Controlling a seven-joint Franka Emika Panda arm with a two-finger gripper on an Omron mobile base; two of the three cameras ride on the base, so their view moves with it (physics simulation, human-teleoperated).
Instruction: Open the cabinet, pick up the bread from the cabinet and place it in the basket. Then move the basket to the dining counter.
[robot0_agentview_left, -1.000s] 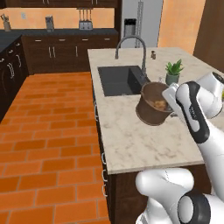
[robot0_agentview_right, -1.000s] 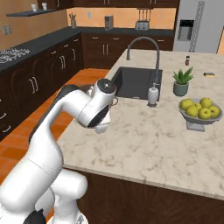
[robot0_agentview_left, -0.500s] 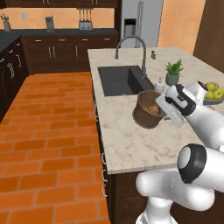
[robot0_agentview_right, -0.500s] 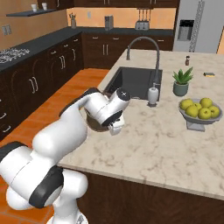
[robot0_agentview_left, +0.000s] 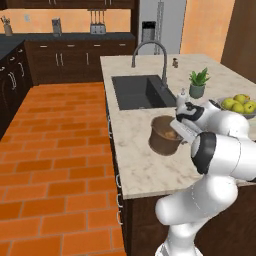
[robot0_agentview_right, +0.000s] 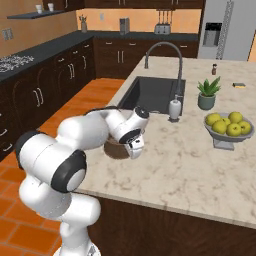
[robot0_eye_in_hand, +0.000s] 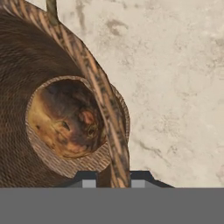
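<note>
The brown woven basket (robot0_agentview_left: 161, 141) stands upright on the beige dining counter (robot0_agentview_left: 145, 172), just in front of the dark sink. The round light-brown bread (robot0_agentview_left: 170, 134) lies inside it. My gripper (robot0_agentview_left: 176, 129) is shut on the basket's right rim. In the hand view my gripper (robot0_eye_in_hand: 111, 180) straddles the basket (robot0_eye_in_hand: 103, 87) rim, with the bread (robot0_eye_in_hand: 65, 118) on the woven bottom and the dining counter (robot0_eye_in_hand: 175, 65) beyond. From the right, the arm covers most of the basket (robot0_agentview_right: 115, 150), and my gripper (robot0_agentview_right: 135, 148) hangs low over the dining counter (robot0_agentview_right: 185, 165). The cabinet is out of view.
Behind the basket are the inset sink (robot0_agentview_left: 137, 92) and the curved faucet (robot0_agentview_left: 150, 55). A soap dispenser (robot0_agentview_right: 174, 108), a potted plant (robot0_agentview_right: 207, 94) and a bowl of green apples (robot0_agentview_right: 227, 127) stand to the right. The counter's edge (robot0_agentview_left: 116, 165) runs close on the basket's left.
The arm has carried the basket down and nearer to the counter's front edge. The forearm has swung lower and now reaches across close to the stone.
</note>
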